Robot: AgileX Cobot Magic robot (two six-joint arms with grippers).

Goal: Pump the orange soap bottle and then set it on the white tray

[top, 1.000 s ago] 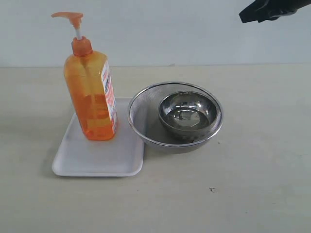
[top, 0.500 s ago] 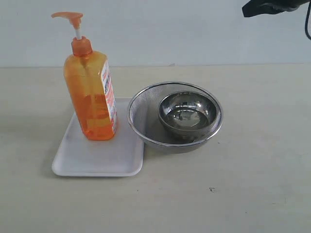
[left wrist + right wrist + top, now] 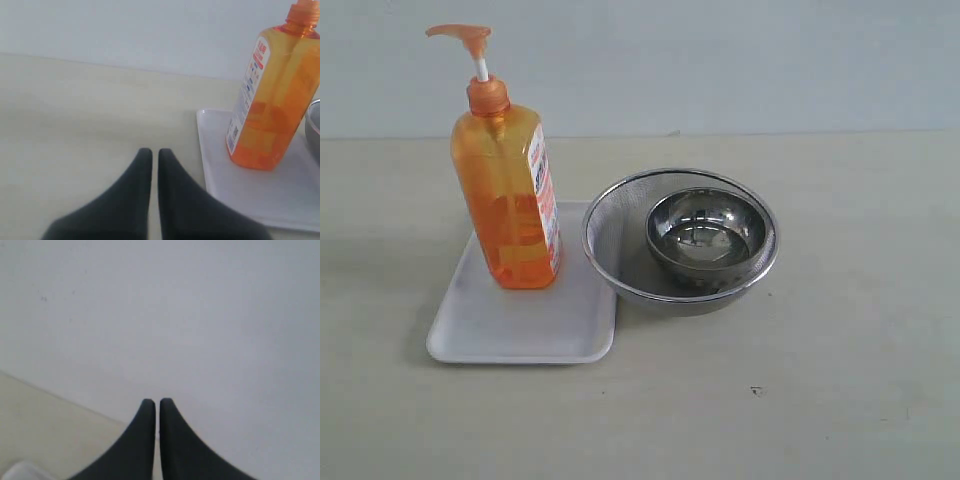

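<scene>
End effector on the left is pinched shut, empty, low over the surface near the white tray. The end effector on the right, also shut and empty, faces a wall. The orange soap bottle stands upright on the tray, beside a mesh strainer holding a steel bowl.

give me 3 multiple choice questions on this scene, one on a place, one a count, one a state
1. Where does the orange soap bottle stand?
A. on the white tray
B. in the mesh strainer
C. in the steel bowl

2. How many things lie inside the mesh strainer?
A. none
B. one
C. three

3. How is the left gripper?
A. wide open
B. shut on the bottle
C. shut, holding nothing

Answers:
1 A, its base rests on the tray.
2 B, only the steel bowl sits in it.
3 C, its jaws meet and the bottle stands apart from them.
</scene>
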